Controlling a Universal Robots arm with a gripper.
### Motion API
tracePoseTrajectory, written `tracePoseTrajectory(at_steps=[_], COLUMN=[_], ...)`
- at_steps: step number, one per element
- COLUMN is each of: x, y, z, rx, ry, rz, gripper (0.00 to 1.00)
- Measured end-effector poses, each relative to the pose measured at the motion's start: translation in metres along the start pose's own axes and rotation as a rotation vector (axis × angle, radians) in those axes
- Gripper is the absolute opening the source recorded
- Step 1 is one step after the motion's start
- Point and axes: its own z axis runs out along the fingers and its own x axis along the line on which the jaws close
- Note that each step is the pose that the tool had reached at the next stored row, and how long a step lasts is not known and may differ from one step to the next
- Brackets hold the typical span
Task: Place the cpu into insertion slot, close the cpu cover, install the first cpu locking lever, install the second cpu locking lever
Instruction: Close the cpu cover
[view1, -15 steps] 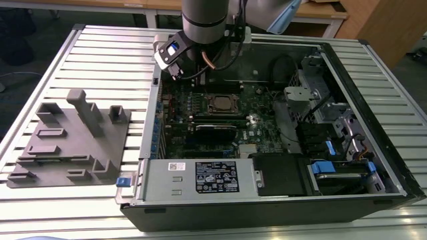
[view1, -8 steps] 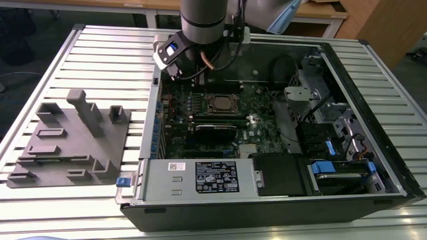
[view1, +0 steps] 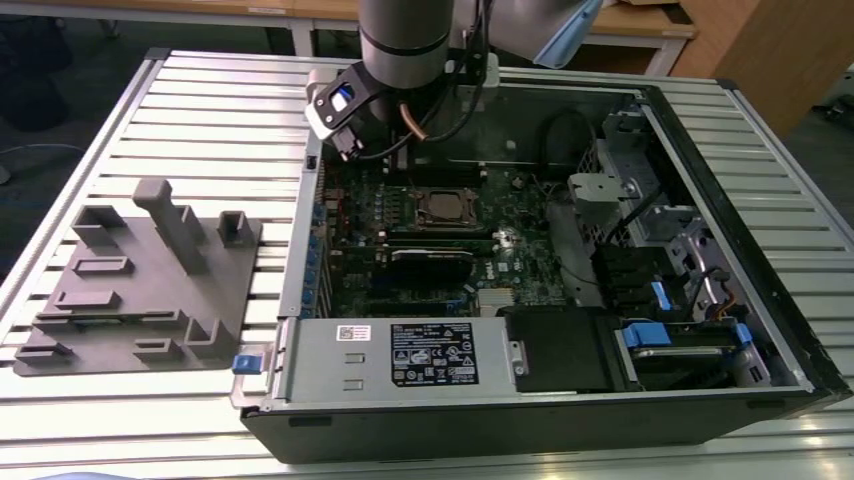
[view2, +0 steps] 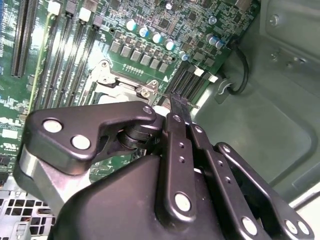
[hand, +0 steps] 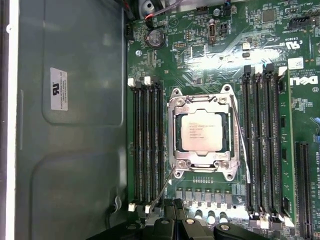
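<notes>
Checking the second wrist view first: seeing the gripper (view2: 178, 103) clenched, fingers (view2: 175, 145) squeezed right together at the tip and gripping nothing obvious. Also spotting a thin wire locking lever (view2: 196, 105) passing right by that tip, maybe touching it, honestly struggling to tell from this angle.

Switching to the first wrist view and getting a far cleaner look at the socket: finding the cpu (hand: 202, 131) sitting flat in the insertion slot (hand: 226, 132) on the green motherboard (hand: 200, 50), with the cpu cover (hand: 200, 101) lying down around it. Seeing that locking lever (hand: 161, 192) angling out from one corner of the cover toward the gripper (hand: 175, 204), and a second lever (hand: 241, 145) running along the opposite side of the cover, bowing slightly away from it.

Pulling back to the exterior view and picking up the wider setting: the arm (view1: 400, 30) reaching down into an open computer case (view1: 534, 425) lying on a slatted table (view1: 200, 90), gripper hanging over the board just to the exterior view's left of the socket, and a grey fixture block (view1: 134, 280) parked on the table outside the case, further to the exterior view's left.
</notes>
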Motion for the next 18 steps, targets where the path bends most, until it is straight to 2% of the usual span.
tracePoseTrajectory(at_steps=[6,10,15,16,18], x=[-0.0012,-0.0020,-0.0037,-0.0039,-0.0045], y=[-0.0035,-0.0068,-0.0126,-0.0136,-0.0144], z=[-0.0004,-0.0006,-0.0009,-0.0009,-0.0010], rx=[0.0007,0.0011,0.0017,0.0019,0.0044], ry=[0.0169,0.0318,0.0461,0.0501,0.0656], rz=[0.001,0.001,0.002,0.002,0.003], gripper=[0.11,0.11,0.11,0.11,0.11])
